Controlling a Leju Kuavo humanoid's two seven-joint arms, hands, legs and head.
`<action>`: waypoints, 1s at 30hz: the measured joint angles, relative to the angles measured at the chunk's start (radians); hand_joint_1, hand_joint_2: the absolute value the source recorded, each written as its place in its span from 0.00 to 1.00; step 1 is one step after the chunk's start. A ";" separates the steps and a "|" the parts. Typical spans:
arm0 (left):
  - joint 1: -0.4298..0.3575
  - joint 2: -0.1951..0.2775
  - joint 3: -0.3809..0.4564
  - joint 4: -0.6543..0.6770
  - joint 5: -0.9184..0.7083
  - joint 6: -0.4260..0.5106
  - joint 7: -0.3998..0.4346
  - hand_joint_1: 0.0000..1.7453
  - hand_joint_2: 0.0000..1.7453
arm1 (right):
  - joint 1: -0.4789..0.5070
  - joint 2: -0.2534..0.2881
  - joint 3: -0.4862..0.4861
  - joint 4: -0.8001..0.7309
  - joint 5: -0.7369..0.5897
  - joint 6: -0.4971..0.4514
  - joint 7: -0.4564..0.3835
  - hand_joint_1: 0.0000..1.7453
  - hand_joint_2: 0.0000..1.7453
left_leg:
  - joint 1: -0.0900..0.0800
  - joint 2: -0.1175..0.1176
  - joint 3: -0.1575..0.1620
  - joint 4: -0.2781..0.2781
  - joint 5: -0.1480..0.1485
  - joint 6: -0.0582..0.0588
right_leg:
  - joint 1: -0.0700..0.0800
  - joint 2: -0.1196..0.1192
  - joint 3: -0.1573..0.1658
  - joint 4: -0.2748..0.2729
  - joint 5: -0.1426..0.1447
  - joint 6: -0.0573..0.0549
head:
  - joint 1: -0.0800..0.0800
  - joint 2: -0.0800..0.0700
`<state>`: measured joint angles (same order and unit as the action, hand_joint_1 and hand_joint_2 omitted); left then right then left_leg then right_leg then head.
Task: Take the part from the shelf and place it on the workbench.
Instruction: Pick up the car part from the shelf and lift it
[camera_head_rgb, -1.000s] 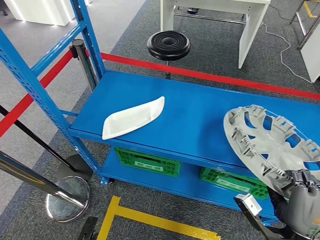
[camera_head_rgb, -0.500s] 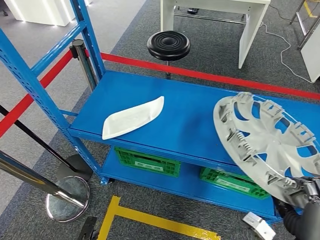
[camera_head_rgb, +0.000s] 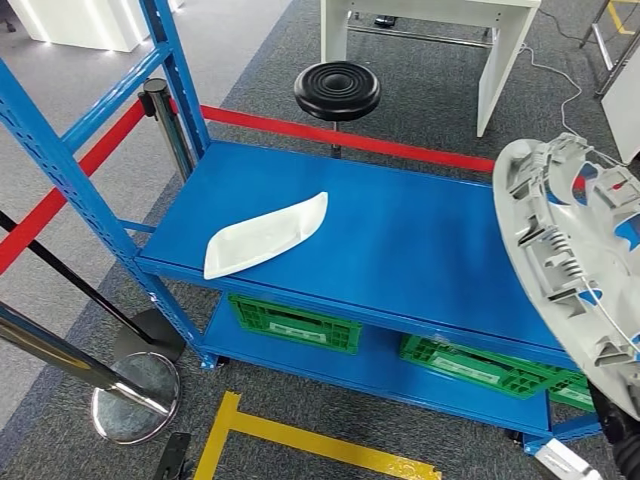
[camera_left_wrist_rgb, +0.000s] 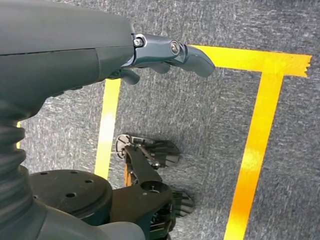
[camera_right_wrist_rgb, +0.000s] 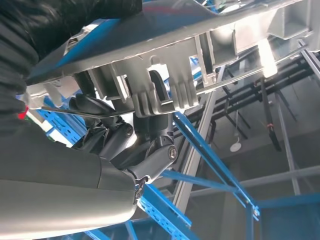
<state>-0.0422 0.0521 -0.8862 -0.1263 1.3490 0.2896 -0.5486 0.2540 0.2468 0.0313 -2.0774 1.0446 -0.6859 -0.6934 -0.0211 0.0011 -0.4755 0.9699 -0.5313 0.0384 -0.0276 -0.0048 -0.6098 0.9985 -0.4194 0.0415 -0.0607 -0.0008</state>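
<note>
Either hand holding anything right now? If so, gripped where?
The right hand grips the grey wheel cover by its rim, fingers hooked over the ribbed edge. The left hand holds nothing.

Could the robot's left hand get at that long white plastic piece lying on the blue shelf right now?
Probably not at once. The left hand hangs open, low over the grey floor with yellow tape. Nothing covers the long white plastic piece on the blue shelf, so it looks reachable once the arm lifts.

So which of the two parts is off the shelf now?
The grey wheel cover, held up by the right hand. The white curved part lies on the blue shelf.
</note>
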 joint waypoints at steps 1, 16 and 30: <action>0.000 0.000 0.000 0.000 0.002 0.000 -0.002 0.00 1.00 | 0.002 0.000 0.005 -0.006 -0.003 0.000 0.000 1.00 1.00 | 0.000 0.000 0.000 0.000 0.000 0.000 | 0.000 0.000 0.000 0.000 0.000 0.000 | 0.000 0.000; -0.003 -0.009 -0.023 0.000 0.008 0.068 -0.020 0.00 1.00 | 0.017 -0.022 0.094 -0.019 -0.036 0.000 0.000 1.00 1.00 | 0.000 0.000 0.000 0.000 0.000 0.000 | 0.000 0.000 0.000 0.000 0.000 0.000 | 0.000 0.000; -0.004 -0.011 -0.025 0.000 0.025 0.061 -0.031 0.00 1.00 | 0.028 -0.047 0.116 0.003 -0.080 0.000 0.000 1.00 1.00 | 0.000 0.000 0.000 0.000 0.000 0.000 | 0.000 0.000 0.000 0.000 0.000 0.000 | 0.000 0.000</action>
<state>-0.0464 0.0410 -0.9112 -0.1263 1.3735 0.3506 -0.5793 0.2819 0.2003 0.1472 -2.0747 0.9645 -0.6855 -0.6935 -0.0210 0.0012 -0.4755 0.9699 -0.5312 0.0383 -0.0276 -0.0048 -0.6098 0.9986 -0.4194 0.0415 -0.0608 -0.0008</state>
